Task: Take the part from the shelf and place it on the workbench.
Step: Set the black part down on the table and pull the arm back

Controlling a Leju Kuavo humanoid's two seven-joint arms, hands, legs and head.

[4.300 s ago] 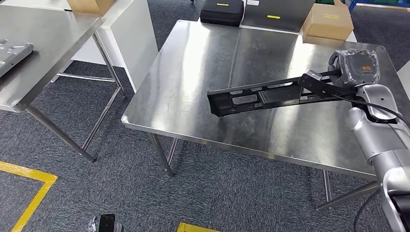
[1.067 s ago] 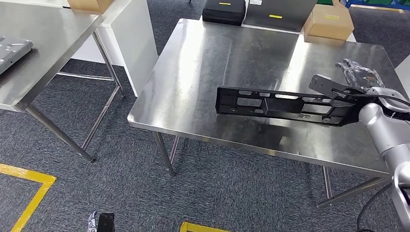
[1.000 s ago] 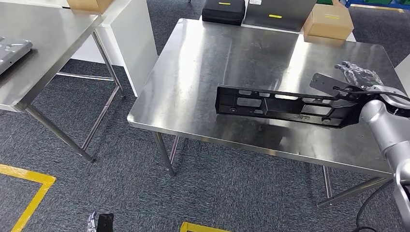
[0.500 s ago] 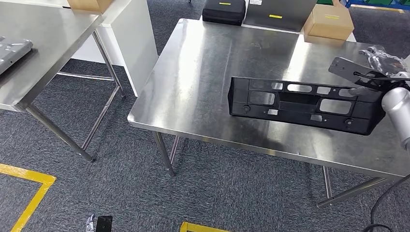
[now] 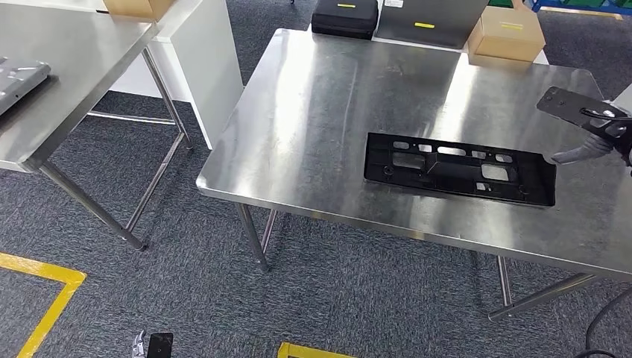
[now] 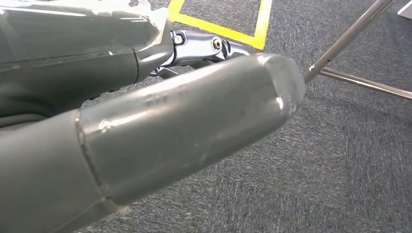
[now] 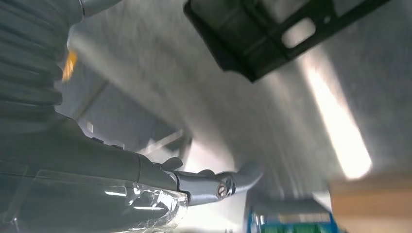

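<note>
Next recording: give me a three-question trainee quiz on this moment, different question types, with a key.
1. True or false: the black plastic bracket lies flat on the steel workbench.
2. Multiple choice: the right hand is A) gripping the bracket, B) beside the bracket's end and apart from it, holding nothing, C) resting on the cardboard box.
3. Fill in: at the workbench's far edge, left of the cardboard box, sits a black ____.

Key: 1 true; 2 B; 3 case.

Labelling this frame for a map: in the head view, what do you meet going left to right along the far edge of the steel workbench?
Black case → grey panel with yellow label → cardboard box.
</note>
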